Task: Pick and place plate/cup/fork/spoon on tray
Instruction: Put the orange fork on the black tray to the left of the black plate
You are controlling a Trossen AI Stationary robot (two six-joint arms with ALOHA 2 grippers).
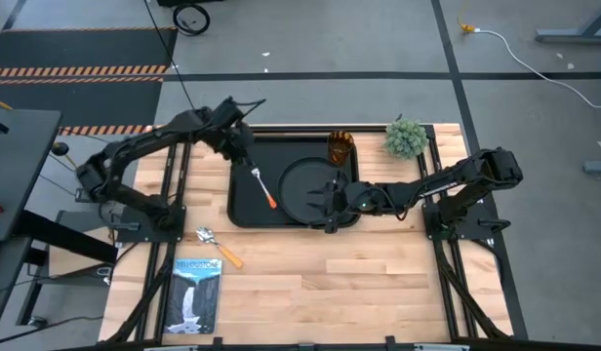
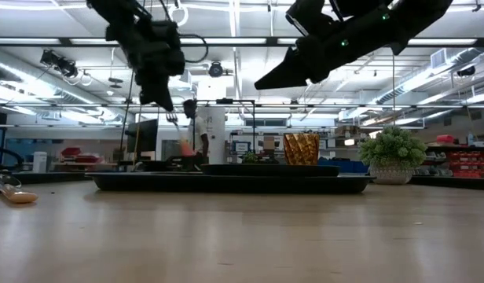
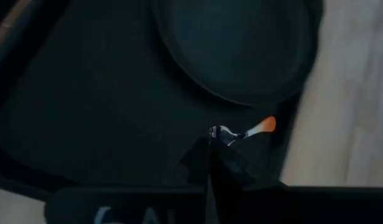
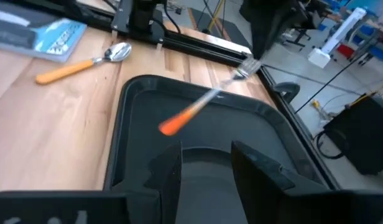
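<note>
The black tray (image 1: 244,210) lies at the table's far middle. The round black plate (image 1: 302,183) lies flat in it, and the amber cup (image 1: 340,146) stands upright in its far right corner. My left gripper (image 1: 246,159) is above the tray's left part, shut on the fork (image 1: 263,187), which also shows in the right wrist view (image 4: 204,99). My right gripper (image 1: 327,200) is open and empty, well above the plate's right part (image 2: 262,81). The spoon (image 1: 216,245) lies flat on the wood near the tray's near left corner. My left gripper pinches the fork's silver tine end (image 3: 220,132) between its two shut fingers, which point down from above. The fork hangs slanting below the fingers, its orange handle end (image 2: 185,145) lowest, over the tray. Whether that end touches the tray I cannot tell.
A blue booklet (image 1: 195,292) lies near the table's near left edge. A small green plant (image 1: 406,137) stands at the far right, beside the tray. Bare wood spreads across the table's near half.
</note>
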